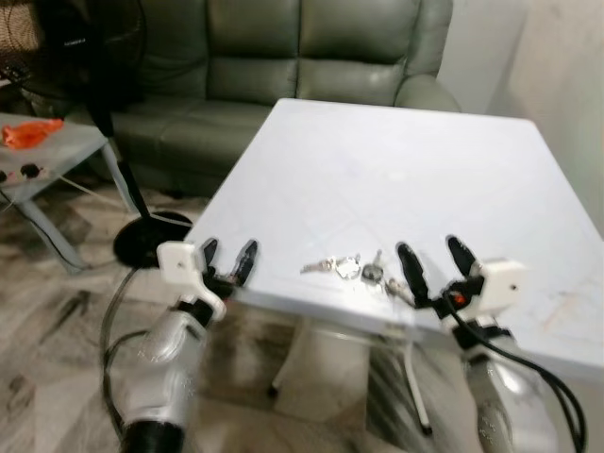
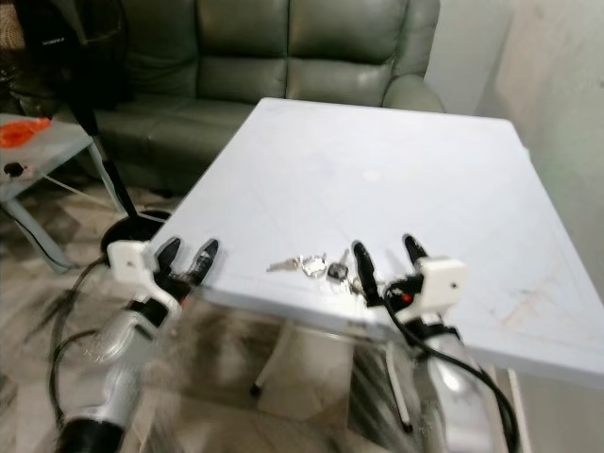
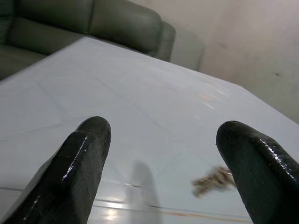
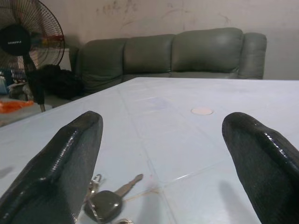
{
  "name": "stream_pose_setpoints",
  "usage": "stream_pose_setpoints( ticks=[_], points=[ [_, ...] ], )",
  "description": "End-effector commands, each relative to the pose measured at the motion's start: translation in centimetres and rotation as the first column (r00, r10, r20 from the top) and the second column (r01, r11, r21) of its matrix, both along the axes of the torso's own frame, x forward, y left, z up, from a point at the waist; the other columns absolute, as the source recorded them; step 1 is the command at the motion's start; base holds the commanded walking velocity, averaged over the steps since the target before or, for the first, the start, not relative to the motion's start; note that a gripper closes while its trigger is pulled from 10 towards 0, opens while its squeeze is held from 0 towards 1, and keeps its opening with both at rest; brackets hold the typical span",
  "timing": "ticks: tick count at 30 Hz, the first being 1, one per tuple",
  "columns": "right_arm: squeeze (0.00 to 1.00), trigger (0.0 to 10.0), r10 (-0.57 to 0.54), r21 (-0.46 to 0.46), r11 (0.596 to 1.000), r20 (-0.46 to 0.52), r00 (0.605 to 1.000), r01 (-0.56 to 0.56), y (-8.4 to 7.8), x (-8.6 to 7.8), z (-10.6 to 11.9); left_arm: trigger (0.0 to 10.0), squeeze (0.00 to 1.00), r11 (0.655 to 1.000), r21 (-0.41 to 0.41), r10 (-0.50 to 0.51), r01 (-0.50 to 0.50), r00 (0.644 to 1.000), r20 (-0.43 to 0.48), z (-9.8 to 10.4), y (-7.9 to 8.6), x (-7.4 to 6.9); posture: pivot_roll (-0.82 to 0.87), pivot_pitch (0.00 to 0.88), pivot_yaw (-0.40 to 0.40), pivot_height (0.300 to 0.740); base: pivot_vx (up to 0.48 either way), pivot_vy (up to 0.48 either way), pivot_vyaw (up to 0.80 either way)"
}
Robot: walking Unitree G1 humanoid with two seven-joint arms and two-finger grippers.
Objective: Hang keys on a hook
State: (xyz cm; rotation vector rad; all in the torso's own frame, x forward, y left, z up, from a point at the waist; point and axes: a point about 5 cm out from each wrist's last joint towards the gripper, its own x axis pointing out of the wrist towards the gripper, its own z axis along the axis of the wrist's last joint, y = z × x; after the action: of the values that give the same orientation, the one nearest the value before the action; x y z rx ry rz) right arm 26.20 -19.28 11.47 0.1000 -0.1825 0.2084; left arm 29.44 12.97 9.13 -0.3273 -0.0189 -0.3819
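A bunch of keys (image 1: 351, 269) lies on the white table (image 1: 396, 179) close to its near edge, with a black-headed key (image 4: 106, 203) among the silver ones. My right gripper (image 1: 434, 260) is open just right of the bunch, its left finger almost beside the keys. My left gripper (image 1: 226, 259) is open at the table's near left edge, well left of the keys (image 3: 212, 178). No hook can be seen.
A grey-green leather sofa (image 1: 283, 66) stands behind the table. A black standing fan (image 1: 104, 113) with its round base is at the left, next to a small grey side table (image 1: 47, 156) bearing an orange object (image 1: 28, 133). The floor is marbled tile.
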Motion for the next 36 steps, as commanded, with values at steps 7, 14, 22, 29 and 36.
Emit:
stream_pose_setpoints(
  ticks=[7, 14, 22, 29, 36],
  points=[
    [0.00, 10.0, -0.040, -0.110, 0.993, -0.059, 0.997, 0.033, -1.3, 1.0, -0.4, 10.0, 0.00, 0.998, 0.062, -0.024, 0.023, 1.000, 0.015, -0.2, 0.3, -1.0, -0.04, 0.000, 0.004, 0.740, 0.000, 0.000, 0.00],
    [0.00, 10.0, -0.074, -0.208, 0.977, -0.122, 0.990, 0.047, -2.5, 1.9, -0.9, 10.0, 0.00, 0.993, 0.082, -0.084, 0.082, 0.996, 0.018, -0.5, -0.4, -2.0, -0.03, 0.013, -0.006, 0.740, 0.000, 0.000, 0.00],
    [0.00, 10.0, 0.034, -0.212, 0.975, -0.154, 0.987, -0.067, -2.6, 3.9, -0.6, 10.0, 0.00, 0.990, 0.081, -0.118, 0.117, 0.993, 0.011, -0.7, -1.2, -3.0, -0.03, 0.035, -0.016, 0.740, 0.000, 0.000, 0.00],
    [0.00, 10.0, 0.192, -0.193, 0.955, -0.179, 0.965, -0.226, -1.2, 4.8, -0.3, 10.0, 0.00, 0.987, 0.085, -0.137, 0.136, 0.990, 0.010, -0.6, -1.6, -3.3, -0.02, 0.040, -0.018, 0.740, 0.000, 0.000, 0.00],
    [0.00, 10.0, 0.320, -0.209, 0.906, -0.232, 0.919, -0.369, -0.6, 4.9, -0.8, 10.0, 0.00, 0.987, 0.079, -0.142, 0.141, 0.990, 0.010, -0.5, -1.8, -3.4, -0.01, 0.040, -0.023, 0.740, 0.000, 0.000, 0.00]
  ],
)
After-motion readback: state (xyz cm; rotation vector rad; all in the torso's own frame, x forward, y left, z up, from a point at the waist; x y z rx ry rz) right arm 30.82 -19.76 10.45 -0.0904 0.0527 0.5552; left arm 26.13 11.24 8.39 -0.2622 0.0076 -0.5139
